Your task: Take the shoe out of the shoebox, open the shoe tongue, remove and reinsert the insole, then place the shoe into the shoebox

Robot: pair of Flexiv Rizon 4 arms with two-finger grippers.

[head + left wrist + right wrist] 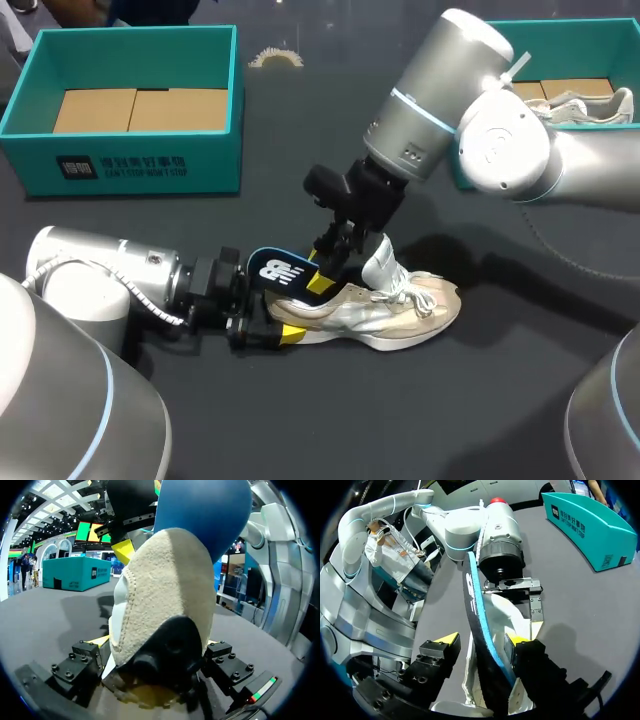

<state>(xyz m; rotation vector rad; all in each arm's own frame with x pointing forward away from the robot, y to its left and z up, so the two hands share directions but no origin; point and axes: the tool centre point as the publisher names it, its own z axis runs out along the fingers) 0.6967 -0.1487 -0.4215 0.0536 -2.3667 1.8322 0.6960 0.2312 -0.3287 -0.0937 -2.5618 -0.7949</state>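
Closest to me, the left gripper (272,325) comes in low over the dark grey tabletop (330,420). Its fingers are clamped on either side of the heel of the white-and-beige lace-up shoe (400,312). The shoe sits on the tabletop, out of any box, toe pointing away from that arm. Pretty sure that grip is just an anchor so the shoe doesn't skid while the other arm works.

Sticking up out of the heel opening is the blue foam insole with a black top face (276,272), front end down inside the shoe. The right gripper (332,265) is down over it, with the insole edge-on between its fingers (445,641). They look fairly wide, one pad against the insole and a gap on the other side, so not pinching as far as I can see. Can't say if the insole's on its way out or in.

Further back sits an open teal cardboard shoebox (130,150) showing its brown floor, presumably where the shoe ends up.
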